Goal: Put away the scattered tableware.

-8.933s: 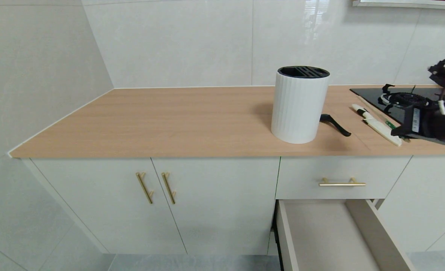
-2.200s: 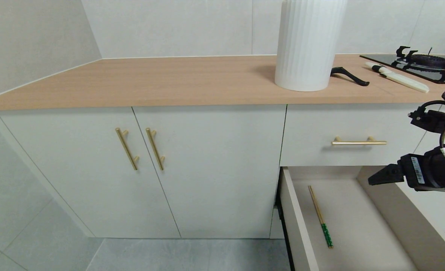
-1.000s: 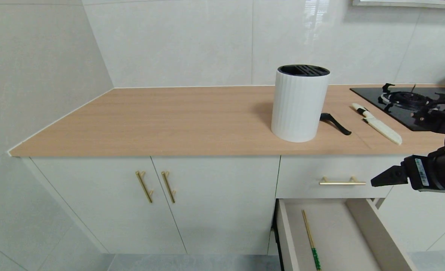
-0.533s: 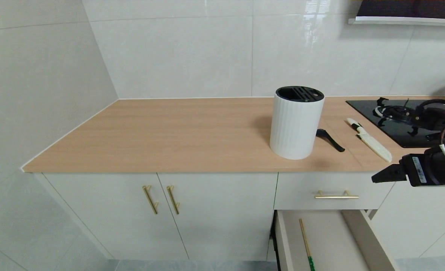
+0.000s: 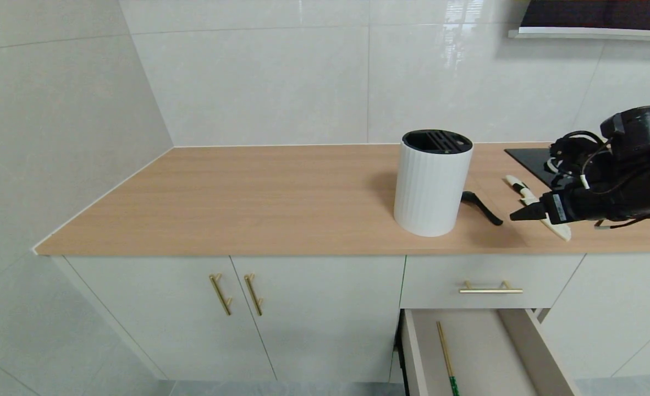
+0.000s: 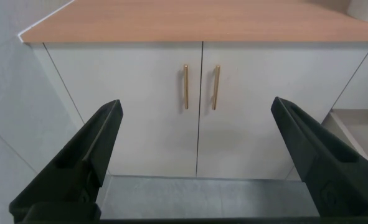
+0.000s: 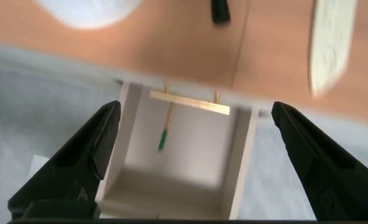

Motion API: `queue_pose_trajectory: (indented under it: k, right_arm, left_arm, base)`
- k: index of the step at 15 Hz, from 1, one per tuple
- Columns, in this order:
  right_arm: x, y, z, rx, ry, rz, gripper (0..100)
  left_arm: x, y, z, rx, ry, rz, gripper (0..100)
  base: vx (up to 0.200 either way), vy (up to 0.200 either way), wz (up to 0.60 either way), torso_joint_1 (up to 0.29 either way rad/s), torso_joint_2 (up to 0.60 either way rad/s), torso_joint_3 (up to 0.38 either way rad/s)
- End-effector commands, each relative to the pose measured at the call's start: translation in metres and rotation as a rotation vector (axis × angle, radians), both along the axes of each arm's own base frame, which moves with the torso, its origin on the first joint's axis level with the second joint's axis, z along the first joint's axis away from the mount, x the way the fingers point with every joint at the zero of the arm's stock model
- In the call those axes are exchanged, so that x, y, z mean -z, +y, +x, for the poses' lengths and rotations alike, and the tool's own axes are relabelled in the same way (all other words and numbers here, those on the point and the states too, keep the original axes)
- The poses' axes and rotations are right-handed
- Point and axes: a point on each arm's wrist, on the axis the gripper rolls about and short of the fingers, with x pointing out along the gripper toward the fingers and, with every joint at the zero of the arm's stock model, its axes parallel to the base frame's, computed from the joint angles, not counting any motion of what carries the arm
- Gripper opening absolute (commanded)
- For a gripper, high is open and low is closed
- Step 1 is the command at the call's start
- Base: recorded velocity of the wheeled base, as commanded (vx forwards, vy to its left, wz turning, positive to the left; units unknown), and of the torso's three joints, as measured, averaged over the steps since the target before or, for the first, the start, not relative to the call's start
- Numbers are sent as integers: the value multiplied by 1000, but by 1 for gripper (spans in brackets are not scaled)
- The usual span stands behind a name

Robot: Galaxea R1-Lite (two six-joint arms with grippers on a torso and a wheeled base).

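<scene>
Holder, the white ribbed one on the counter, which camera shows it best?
The head view: the holder stands whole and upright on the counter, with its slotted black top visible. The right wrist view catches only a blurred part of its white body. The left wrist view has just a pale sliver, likely its base.

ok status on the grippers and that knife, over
Left gripper open, empty, facing cabinet doors. Right gripper open by knife on counter. Chopsticks in open drawer. Black handle lies beside knife, not blocking.
</scene>
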Motion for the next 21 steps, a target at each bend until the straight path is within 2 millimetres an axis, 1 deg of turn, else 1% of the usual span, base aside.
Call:
queue_pose_trajectory:
  k: [1, 2, 4, 5, 6, 7, 9, 11, 14, 16, 17, 19, 21]
  right_arm:
    - [39, -1, 39, -47, 23, 17, 100]
    - [45, -2, 52, -65, -34, 26, 100]
    - [43, -7, 73, -68, -132, 23, 100]
    - [42, -7, 79, -72, -147, 25, 100]
    - [45, -6, 81, -88, -141, 40, 100]
    - [54, -6, 85, -108, -124, 58, 100]
    - [57, -9, 91, -102, -146, 58, 100]
    - [68, -11, 104, -93, -170, 59, 100]
    - [82, -13, 115, -92, -207, 58, 100]
    - [85, -13, 117, -91, -205, 58, 100]
    - [89, -13, 123, -81, -206, 71, 100]
    - [96, -14, 129, -68, -198, 92, 100]
    - [97, -16, 130, -63, -195, 91, 100]
  left_arm:
    - [0, 0, 0, -1, 0, 0, 100]
    - [0, 0, 0, -1, 0, 0, 100]
    - [0, 0, 0, -1, 0, 0, 100]
    - [0, 0, 0, -1, 0, 0, 100]
    - [0, 0, 0, -1, 0, 0, 100]
    - [0, 0, 0, -1, 0, 0, 100]
    - [0, 0, 0, -1, 0, 0, 100]
    - [0, 0, 0, -1, 0, 0, 100]
    - [0, 0, 0, -1, 0, 0, 100]
    - [0, 0, 0, -1, 0, 0, 100]
    - [0, 0, 0, -1, 0, 0, 100]
    - [0, 0, 0, -1, 0, 0, 100]
    - [0, 0, 0, -1, 0, 0, 100]
  base:
    - [0, 0, 0, 0, 0, 0]
    - [0, 0, 0, 0, 0, 0]
    - [0, 0, 0, 0, 0, 0]
    - [0, 0, 0, 0, 0, 0]
    - [0, 0, 0, 0, 0, 0]
    - [0, 0, 0, 0, 0, 0]
    - [0, 0, 0, 0, 0, 0]
    - [0, 0, 0, 0, 0, 0]
    - [0, 0, 0, 0, 0, 0]
    - [0, 0, 0, 0, 0, 0]
    - [0, 0, 0, 0, 0, 0]
    - [0, 0, 0, 0, 0, 0]
    - [0, 0, 0, 0, 0, 0]
